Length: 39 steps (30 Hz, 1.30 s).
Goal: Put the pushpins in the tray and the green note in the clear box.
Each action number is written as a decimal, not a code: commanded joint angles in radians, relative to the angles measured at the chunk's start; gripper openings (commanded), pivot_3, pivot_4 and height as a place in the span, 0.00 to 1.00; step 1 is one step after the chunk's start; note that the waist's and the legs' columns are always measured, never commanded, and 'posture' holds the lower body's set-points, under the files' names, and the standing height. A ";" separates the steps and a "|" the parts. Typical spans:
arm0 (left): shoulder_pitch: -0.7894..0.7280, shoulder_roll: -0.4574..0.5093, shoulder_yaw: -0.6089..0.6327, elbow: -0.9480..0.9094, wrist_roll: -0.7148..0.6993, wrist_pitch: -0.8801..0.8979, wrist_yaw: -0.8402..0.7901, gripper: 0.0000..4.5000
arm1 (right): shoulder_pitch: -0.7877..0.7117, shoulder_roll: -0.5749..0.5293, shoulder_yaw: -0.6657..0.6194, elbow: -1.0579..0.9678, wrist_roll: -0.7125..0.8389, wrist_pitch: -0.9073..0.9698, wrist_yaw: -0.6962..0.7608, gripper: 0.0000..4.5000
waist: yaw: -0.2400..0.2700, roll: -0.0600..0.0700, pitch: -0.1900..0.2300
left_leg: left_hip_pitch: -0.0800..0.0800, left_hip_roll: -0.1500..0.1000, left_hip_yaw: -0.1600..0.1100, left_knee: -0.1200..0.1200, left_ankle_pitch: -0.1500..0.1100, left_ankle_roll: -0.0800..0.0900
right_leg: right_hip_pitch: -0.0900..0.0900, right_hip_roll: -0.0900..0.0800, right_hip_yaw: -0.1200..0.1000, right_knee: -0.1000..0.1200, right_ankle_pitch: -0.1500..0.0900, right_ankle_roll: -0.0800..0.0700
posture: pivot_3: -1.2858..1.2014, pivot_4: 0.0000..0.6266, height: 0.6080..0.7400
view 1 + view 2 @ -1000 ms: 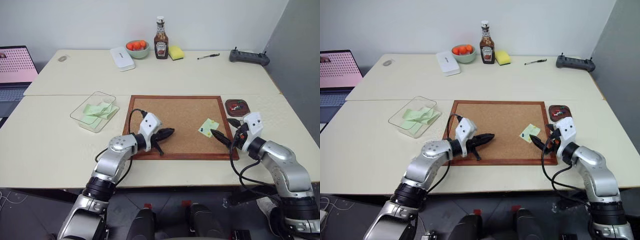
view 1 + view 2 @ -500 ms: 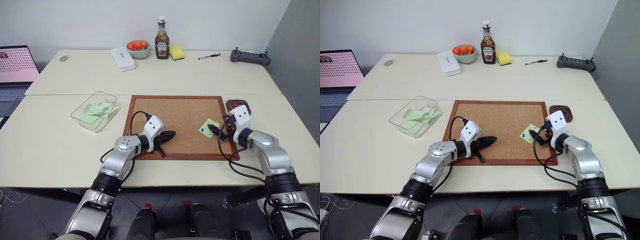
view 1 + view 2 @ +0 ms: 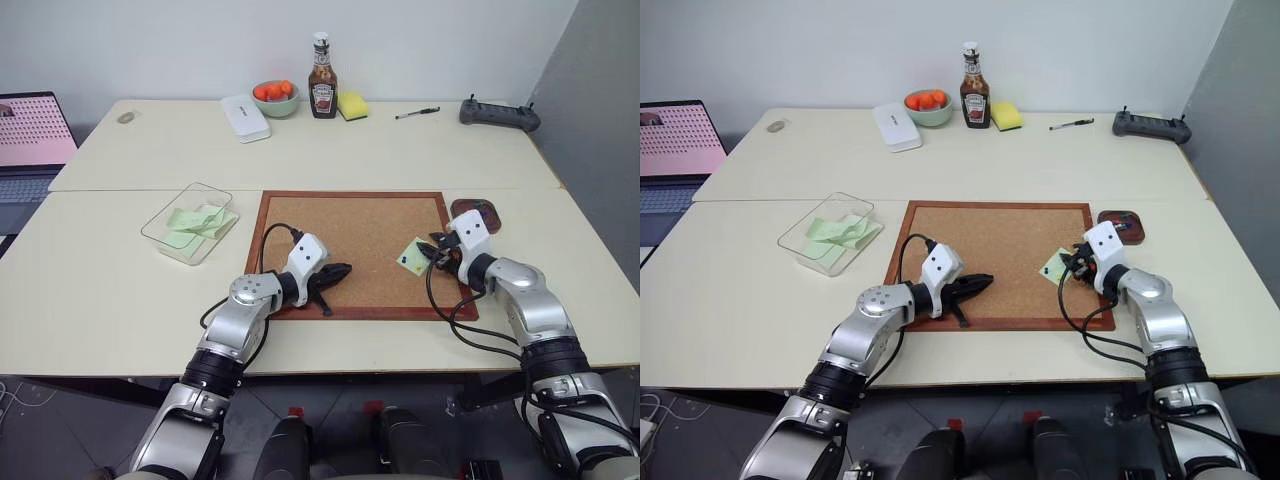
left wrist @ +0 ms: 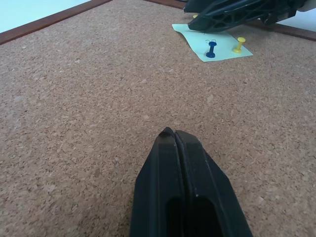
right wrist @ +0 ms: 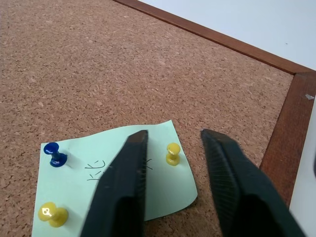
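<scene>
Here the right gripper [image 5: 170, 148] sits partly open, holding nothing, around a tiny hard yellow pushpin [image 5: 173, 152]; pinch its head.

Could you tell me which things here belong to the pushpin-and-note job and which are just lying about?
Job: pushpins, green note pinned on the corkboard, tray, clear box, right gripper open around a yellow pin.

Lying about: ketchup bottle, bowl of oranges, yellow sponge, white case, pen, controller, laptop.

Corkboard [image 3: 350, 235] mid-table, ketchup bottle [image 3: 321, 92], bowl of oranges [image 3: 274, 97], yellow sponge [image 3: 351, 104], pen [image 3: 416, 113], laptop [image 3: 30, 140]
</scene>
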State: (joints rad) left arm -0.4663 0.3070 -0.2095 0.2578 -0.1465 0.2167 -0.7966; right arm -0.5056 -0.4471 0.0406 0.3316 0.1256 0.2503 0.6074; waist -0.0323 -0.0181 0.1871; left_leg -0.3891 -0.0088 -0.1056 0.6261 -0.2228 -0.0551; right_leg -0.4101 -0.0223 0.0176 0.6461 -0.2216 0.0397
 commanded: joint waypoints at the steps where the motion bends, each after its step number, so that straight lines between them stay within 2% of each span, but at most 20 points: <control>1: 0.016 -0.007 -0.008 -0.017 0.007 0.014 0.000 0.00 | -0.032 -0.003 -0.013 0.002 -0.008 -0.017 0.002 0.14 | 0.000 0.000 0.000 | 0.000 0.000 0.000 0.000 0.000 0.000 | 0.000 0.000 0.000 0.000 0.000 0.000 | 0.52 0.24 1.00; 4: 0.018 -0.008 -0.008 -0.016 0.009 0.014 0.003 0.00 | -0.030 -0.001 -0.024 0.001 0.002 -0.012 0.005 0.01 | 0.000 0.000 0.000 | 0.000 0.000 0.000 0.000 0.000 0.000 | 0.000 0.000 0.000 0.000 0.000 0.000 | 0.52 0.24 1.00; 5: 0.018 -0.009 -0.008 -0.015 0.010 0.013 0.004 0.00 | -0.029 0.002 -0.030 -0.004 0.010 -0.006 0.006 0.00 | 0.000 0.000 0.000 | 0.000 0.000 0.000 0.000 0.000 0.000 | 0.000 0.000 0.000 0.000 0.000 0.000 | 0.52 0.24 1.00; 28: 0.027 -0.011 -0.019 -0.023 0.031 0.035 0.019 0.00 | 0.003 0.030 -0.083 -0.172 0.095 0.036 0.011 0.00 | 0.000 0.001 0.000 | 0.002 0.000 0.000 0.000 0.000 0.000 | 0.002 0.000 0.000 0.000 0.000 0.000 | 0.52 0.24 1.00; 34: 0.033 -0.009 -0.021 -0.027 0.033 0.036 0.019 0.00 | -0.043 -0.010 -0.111 -0.093 0.041 0.003 -0.059 0.00 | 0.000 0.001 0.000 | 0.003 0.000 0.000 0.000 0.000 0.000 | 0.002 0.000 0.000 0.000 0.000 0.000 | 0.52 0.24 1.00; 39: 0.038 -0.011 -0.026 -0.033 0.037 0.034 0.020 0.00 | -0.113 -0.070 -0.090 0.060 -0.071 -0.052 -0.152 0.00 | 0.000 0.001 0.000 | 0.003 0.000 0.000 0.000 0.000 0.000 | 0.002 0.000 0.000 0.000 0.000 0.000 | 0.52 0.24 1.00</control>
State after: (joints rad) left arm -0.4462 0.2987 -0.2119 0.2272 -0.1247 0.2365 -0.7748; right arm -0.5856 -0.4993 -0.0392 0.3606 0.0955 0.2351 0.4941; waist -0.0324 -0.0175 0.1869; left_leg -0.3863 -0.0089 -0.1051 0.6254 -0.2228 -0.0551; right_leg -0.4081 -0.0224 0.0180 0.6457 -0.2216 0.0395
